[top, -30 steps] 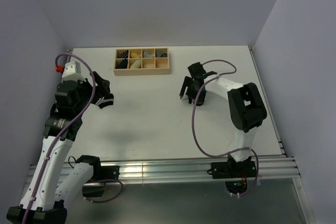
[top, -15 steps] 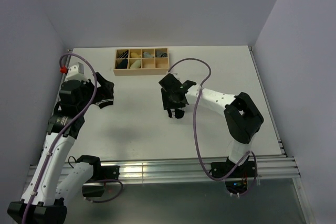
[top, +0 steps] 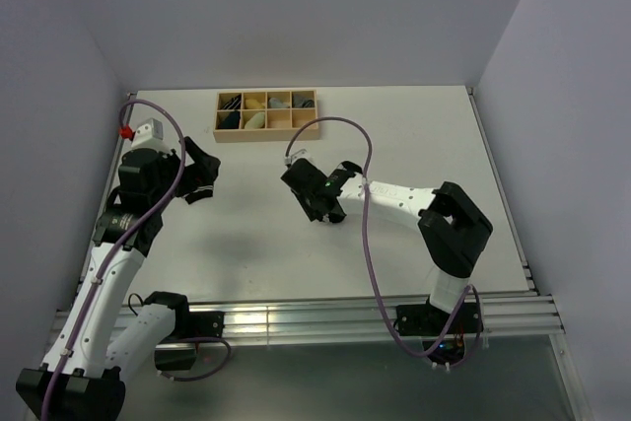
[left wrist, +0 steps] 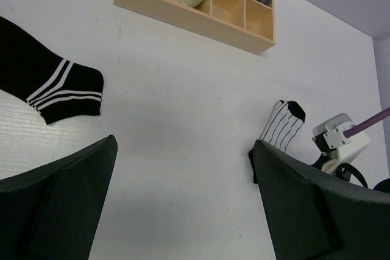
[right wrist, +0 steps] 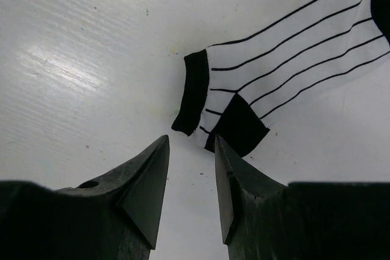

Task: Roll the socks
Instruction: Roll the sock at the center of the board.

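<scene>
The black sock with two white bands (left wrist: 56, 83) lies flat at the left of the table; in the top view (top: 196, 192) it is just beside my left gripper (top: 204, 175). My left gripper (left wrist: 183, 141) is wide open and empty above bare table. The white sock with thin black stripes and black ends (right wrist: 286, 59) lies flat near the table's middle, also in the left wrist view (left wrist: 282, 122). My right gripper (right wrist: 192, 141) hovers just short of its black cuff, jaws narrowly apart, nothing between them. In the top view my right gripper (top: 317, 202) hides most of that sock.
A wooden divider box (top: 266, 115) stands at the back left, holding dark, tan and grey sock rolls; it also shows in the left wrist view (left wrist: 201, 16). Walls close in on the left, back and right. A metal rail (top: 296, 317) runs along the near edge.
My right gripper has moved a little left near the middle of the table, over the striped sock. My left arm has shifted only slightly.
</scene>
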Robot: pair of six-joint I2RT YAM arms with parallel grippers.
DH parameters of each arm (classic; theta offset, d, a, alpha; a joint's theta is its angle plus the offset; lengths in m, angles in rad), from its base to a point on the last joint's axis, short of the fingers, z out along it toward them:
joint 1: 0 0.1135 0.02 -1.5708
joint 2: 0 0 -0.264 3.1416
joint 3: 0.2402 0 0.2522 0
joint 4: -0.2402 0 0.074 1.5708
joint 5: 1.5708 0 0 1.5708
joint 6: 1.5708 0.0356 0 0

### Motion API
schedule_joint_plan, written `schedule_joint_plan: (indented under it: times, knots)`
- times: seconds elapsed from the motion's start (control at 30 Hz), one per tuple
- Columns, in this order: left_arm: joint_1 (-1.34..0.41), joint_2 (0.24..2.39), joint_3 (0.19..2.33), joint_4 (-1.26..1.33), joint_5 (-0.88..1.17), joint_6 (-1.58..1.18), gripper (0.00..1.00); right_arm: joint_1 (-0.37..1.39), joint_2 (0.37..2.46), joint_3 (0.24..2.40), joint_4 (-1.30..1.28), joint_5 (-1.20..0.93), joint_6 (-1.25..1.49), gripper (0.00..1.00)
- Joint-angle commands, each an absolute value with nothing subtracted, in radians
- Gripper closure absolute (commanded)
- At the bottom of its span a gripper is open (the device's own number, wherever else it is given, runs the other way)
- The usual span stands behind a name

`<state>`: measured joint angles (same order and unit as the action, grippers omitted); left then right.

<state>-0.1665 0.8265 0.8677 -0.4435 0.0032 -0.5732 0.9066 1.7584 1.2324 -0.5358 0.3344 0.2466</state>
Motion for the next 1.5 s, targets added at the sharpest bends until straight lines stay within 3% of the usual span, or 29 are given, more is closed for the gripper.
schedule_joint_plan:
  times: [0.0,0.8,1.13,1.23,1.43,1.47]
  knots:
    - [-0.170,0.818,0.853,-0.420,0.029,-0.600,0.01,0.914,1.773,1.213,-0.499,0.367,0.199,0.57]
    - [-0.170,0.842,0.836,-0.443,0.072,-0.617,0.01,0.933,1.893,1.138,-0.391,0.342,0.207,0.60]
    - [-0.172,0.871,0.841,-0.433,0.086,-0.624,0.01,0.933,1.911,1.055,-0.420,0.318,0.311,0.55]
    - [-0.170,0.882,0.842,-0.425,0.101,-0.630,0.01,0.933,1.927,1.061,-0.437,0.327,0.330,0.63]
    - [-0.172,0.908,0.842,-0.408,0.130,-0.644,0.01,0.933,1.974,1.071,-0.453,0.333,0.356,1.00]
    - [-0.170,0.911,0.841,-0.403,0.133,-0.646,0.01,0.933,1.971,1.068,-0.445,0.307,0.350,1.00]
